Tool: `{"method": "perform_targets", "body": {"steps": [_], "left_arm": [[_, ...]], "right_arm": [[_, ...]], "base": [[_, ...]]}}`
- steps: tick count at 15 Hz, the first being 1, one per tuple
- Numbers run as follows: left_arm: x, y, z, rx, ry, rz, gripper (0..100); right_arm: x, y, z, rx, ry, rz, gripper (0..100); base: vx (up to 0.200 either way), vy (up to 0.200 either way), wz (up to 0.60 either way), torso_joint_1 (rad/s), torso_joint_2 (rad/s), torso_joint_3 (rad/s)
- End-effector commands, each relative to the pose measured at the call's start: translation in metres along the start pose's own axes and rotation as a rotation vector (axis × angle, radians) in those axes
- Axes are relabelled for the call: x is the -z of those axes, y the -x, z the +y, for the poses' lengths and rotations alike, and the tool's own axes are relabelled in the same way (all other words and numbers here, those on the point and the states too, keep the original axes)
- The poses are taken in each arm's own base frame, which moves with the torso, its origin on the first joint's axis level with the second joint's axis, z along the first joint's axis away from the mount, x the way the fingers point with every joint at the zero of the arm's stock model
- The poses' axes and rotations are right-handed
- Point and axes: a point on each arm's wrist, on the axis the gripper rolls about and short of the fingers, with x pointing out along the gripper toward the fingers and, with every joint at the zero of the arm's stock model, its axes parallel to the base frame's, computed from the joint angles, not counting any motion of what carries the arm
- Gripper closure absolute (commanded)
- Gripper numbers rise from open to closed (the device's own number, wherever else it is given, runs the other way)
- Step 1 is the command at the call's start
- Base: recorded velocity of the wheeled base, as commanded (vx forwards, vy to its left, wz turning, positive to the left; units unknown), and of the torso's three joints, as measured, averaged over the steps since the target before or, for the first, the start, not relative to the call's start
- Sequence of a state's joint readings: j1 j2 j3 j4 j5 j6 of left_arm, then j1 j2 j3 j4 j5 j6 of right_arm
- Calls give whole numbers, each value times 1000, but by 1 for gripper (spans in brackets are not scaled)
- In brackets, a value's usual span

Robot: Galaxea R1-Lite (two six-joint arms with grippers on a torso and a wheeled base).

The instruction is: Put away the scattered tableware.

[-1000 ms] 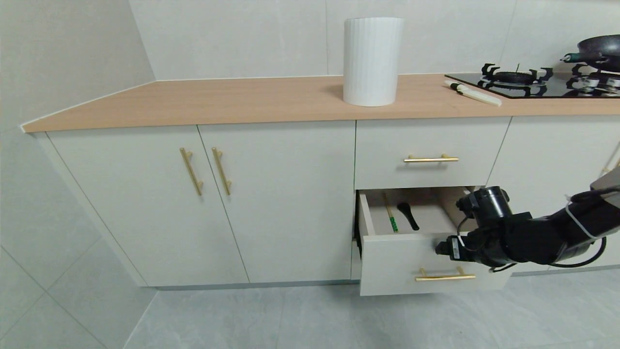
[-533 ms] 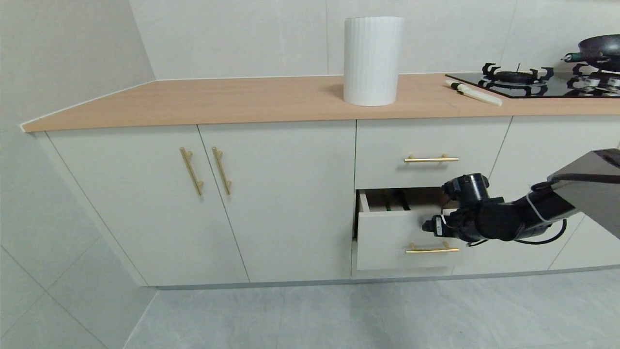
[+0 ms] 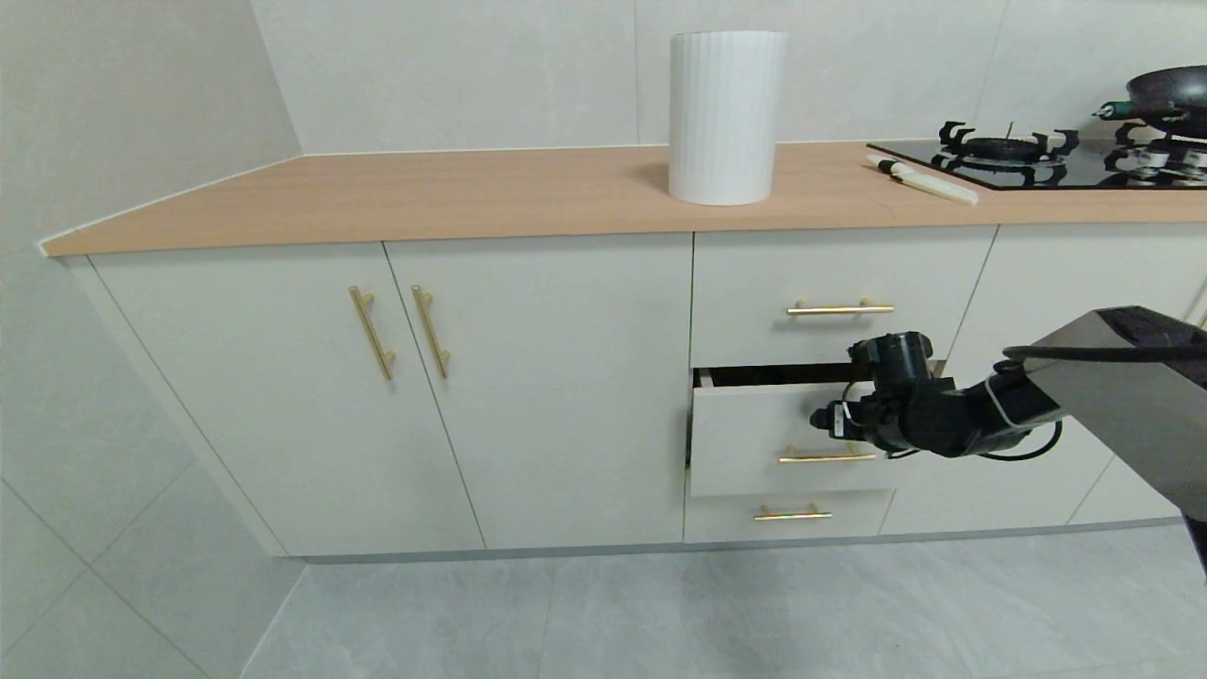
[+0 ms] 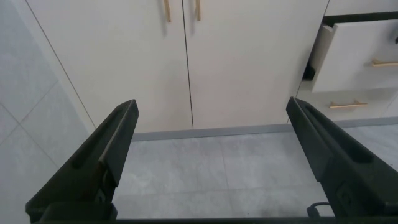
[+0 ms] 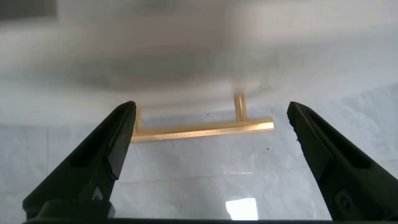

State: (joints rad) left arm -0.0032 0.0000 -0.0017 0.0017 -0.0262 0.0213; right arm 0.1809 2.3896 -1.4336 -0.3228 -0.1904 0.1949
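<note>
One white flat-fronted drawer (image 3: 754, 434), lower right of centre, stands barely ajar. It is rigid and probably runs lightly. Push its front by the brass bar handle (image 3: 816, 457), where the wide-open right gripper (image 3: 830, 422) sits. The left gripper (image 4: 210, 109) is wide open and empty.

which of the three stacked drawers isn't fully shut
The middle white drawer with the gold bar handle: its front juts out, with a dark gap above it. The top drawer and the bottom drawer sit flush.
</note>
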Motion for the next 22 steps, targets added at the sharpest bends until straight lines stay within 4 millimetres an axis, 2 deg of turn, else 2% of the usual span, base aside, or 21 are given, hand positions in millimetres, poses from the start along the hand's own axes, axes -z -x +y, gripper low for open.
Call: {"method": "perform_targets", "body": {"steps": [1, 13, 22], "left_arm": [[0, 0, 0, 0, 0, 0, 0], [0, 0, 0, 0, 0, 0, 0], [0, 0, 0, 1, 0, 0, 0]], "right_arm": [[4, -9, -3, 3, -10, -22, 0], [-8, -32, 1, 73, -75, -246, 0], [-16, -44, 1, 133, -123, -306, 0]], "base": [[0, 0, 0, 0, 0, 0], [0, 0, 0, 0, 0, 0], [0, 0, 0, 0, 0, 0]]}}
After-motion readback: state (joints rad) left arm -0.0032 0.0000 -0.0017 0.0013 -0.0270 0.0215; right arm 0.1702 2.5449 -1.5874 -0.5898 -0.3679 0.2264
